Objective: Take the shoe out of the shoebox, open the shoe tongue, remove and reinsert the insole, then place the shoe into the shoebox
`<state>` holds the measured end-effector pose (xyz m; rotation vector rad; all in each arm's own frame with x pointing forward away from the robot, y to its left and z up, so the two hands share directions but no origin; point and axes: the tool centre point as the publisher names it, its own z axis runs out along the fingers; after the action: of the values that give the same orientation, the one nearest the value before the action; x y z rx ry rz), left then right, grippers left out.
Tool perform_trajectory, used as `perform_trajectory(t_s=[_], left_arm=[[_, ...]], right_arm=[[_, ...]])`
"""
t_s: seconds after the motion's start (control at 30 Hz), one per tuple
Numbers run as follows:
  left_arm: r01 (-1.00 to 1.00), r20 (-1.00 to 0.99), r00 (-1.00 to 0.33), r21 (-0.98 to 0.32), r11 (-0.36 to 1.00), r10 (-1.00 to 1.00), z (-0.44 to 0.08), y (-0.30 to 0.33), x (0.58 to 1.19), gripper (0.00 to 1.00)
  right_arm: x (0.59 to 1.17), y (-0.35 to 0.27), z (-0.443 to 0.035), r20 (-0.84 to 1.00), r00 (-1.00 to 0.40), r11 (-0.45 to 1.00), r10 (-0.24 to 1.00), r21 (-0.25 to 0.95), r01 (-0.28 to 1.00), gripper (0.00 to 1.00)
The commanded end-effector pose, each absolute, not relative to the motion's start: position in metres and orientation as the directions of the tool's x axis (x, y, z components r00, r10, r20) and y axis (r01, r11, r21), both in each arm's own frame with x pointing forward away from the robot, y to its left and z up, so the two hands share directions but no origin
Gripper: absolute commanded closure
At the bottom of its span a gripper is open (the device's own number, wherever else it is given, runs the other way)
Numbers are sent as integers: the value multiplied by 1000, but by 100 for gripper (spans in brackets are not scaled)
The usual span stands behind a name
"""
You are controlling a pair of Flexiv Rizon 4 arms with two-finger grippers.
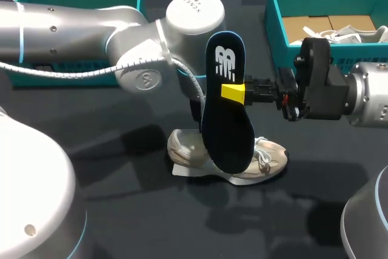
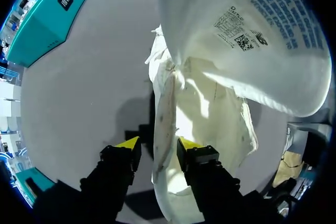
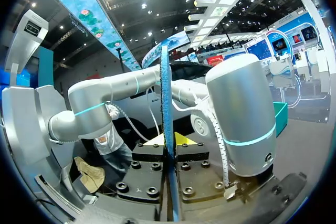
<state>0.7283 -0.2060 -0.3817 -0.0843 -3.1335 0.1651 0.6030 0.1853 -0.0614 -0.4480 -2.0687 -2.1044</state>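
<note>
Lying on the table [image 1: 97, 174], the beige shoe [image 1: 271, 154] is straddled at its collar by the left gripper [image 2: 158, 144], fingers parted. Above it, the dark insole [image 1: 225, 119] is pinched upright in the right gripper [image 3: 169, 140]. The teal shoebox [image 1: 276, 22] is set farther back.

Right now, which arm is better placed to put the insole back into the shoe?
Right: the right gripper holds the insole upright above the shoe; the left gripper sits low at the shoe.

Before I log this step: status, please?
Right hand shut on insole, upright over shoe. Left hand open, astride shoe's rim. No obstruction seen.
</note>
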Motion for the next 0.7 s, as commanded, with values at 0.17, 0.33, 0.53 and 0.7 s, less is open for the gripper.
perform_trajectory(t_s=[0.17, 0.33, 0.53, 0.7], left_arm=[[55, 4, -998, -103, 993, 56, -387, -210, 725, 100], [64, 8, -998, -103, 993, 66, -386, -207, 723, 100], [100, 35, -994, -105, 989, 104, -378, -202, 722, 100], [167, 96, -979, -117, 979, 178, -364, -199, 721, 100]], right_arm=[[601, 188, -60, 319, -942, -33, 104, 948, 318, 100], [601, 188, -60, 319, -942, -33, 104, 948, 318, 100], [601, 188, -60, 319, -942, -33, 104, 948, 318, 100], [601, 188, -60, 319, -942, -33, 104, 948, 318, 100]])
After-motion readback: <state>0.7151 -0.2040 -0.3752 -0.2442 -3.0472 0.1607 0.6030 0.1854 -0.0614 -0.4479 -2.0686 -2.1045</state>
